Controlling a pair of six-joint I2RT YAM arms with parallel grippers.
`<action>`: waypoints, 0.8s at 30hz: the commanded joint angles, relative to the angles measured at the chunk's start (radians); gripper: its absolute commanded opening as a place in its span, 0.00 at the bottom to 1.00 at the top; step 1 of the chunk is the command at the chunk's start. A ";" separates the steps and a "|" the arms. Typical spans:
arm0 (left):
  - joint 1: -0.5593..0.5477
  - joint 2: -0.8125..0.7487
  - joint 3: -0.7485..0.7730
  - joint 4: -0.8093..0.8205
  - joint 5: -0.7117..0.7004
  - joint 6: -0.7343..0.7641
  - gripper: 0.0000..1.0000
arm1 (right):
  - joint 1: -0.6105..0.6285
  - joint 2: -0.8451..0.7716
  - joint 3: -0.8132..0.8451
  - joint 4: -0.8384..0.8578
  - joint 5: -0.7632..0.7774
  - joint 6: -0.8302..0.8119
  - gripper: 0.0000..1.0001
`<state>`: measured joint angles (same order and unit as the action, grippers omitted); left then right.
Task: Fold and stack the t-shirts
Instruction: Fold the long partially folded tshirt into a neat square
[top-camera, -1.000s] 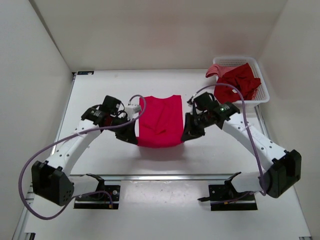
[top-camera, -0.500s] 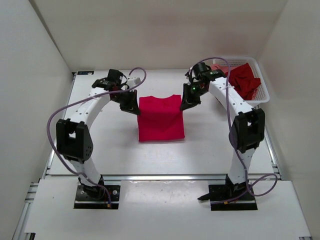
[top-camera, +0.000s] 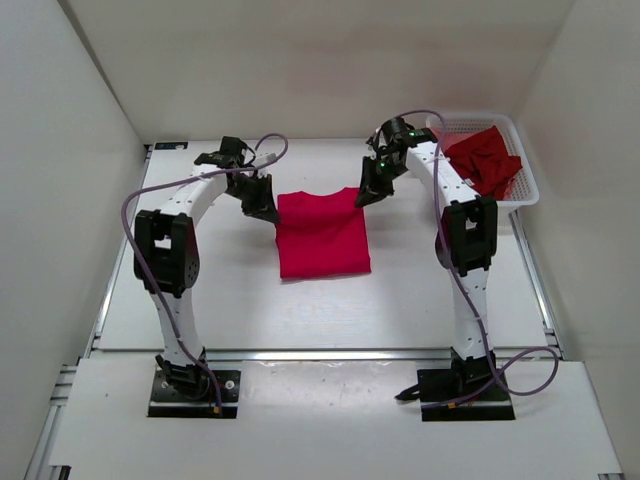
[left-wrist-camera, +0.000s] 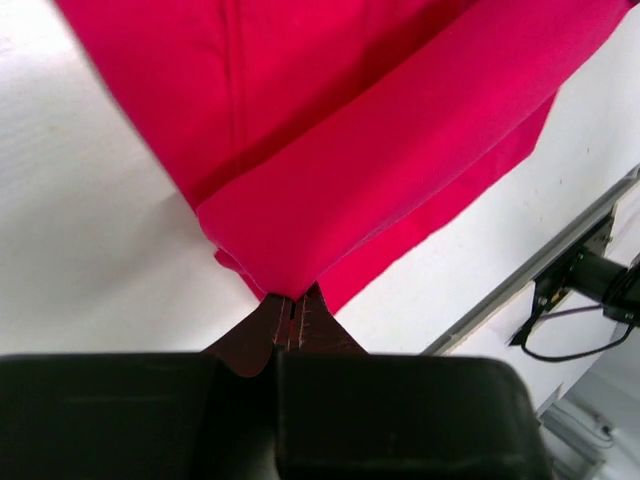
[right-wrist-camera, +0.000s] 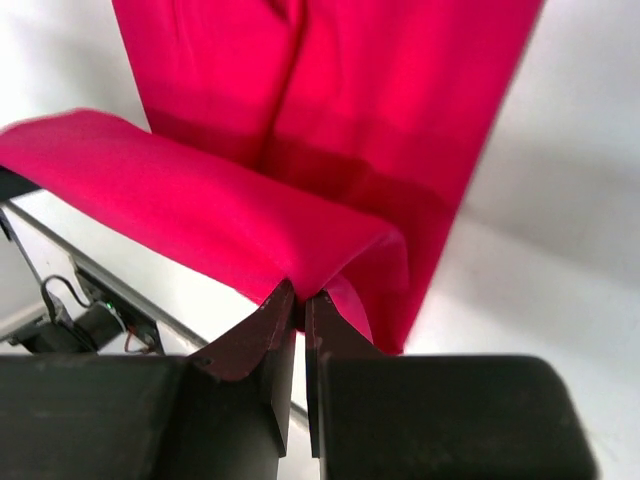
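Pinching corners: left gripper (left-wrist-camera: 290, 312), jaws closed tight on one far corner of bright pinkish-red t-shirt (top-camera: 322, 238); right gripper (right-wrist-camera: 300, 300), same on the other far corner. Shirt lies folded on table (top-camera: 200, 290); other t-shirts (top-camera: 485, 160) heaped in white basket (top-camera: 528, 185).

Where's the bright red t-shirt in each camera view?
Top external: bright red t-shirt at table centre, between left gripper and right gripper.
Left wrist: bright red t-shirt fills the upper frame, corner pinched in the left gripper.
Right wrist: bright red t-shirt fills the upper frame, corner pinched in the right gripper.
Shared landmark: the shirt's doubled-over edge, held at both ends.
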<state>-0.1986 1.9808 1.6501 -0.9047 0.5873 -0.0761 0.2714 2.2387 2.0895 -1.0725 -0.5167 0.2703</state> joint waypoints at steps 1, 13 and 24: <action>0.016 0.000 0.074 0.023 -0.004 -0.011 0.00 | -0.017 0.042 0.159 -0.004 -0.009 0.023 0.00; 0.027 0.125 0.180 0.072 -0.085 -0.028 0.29 | -0.051 0.190 0.337 0.058 -0.006 0.096 0.53; 0.047 0.035 0.213 0.139 -0.167 0.074 0.98 | 0.012 0.079 0.316 -0.020 0.256 -0.023 0.53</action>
<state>-0.1337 2.1490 1.8988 -0.8097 0.4324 -0.0658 0.2371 2.4126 2.4645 -1.0580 -0.3546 0.3058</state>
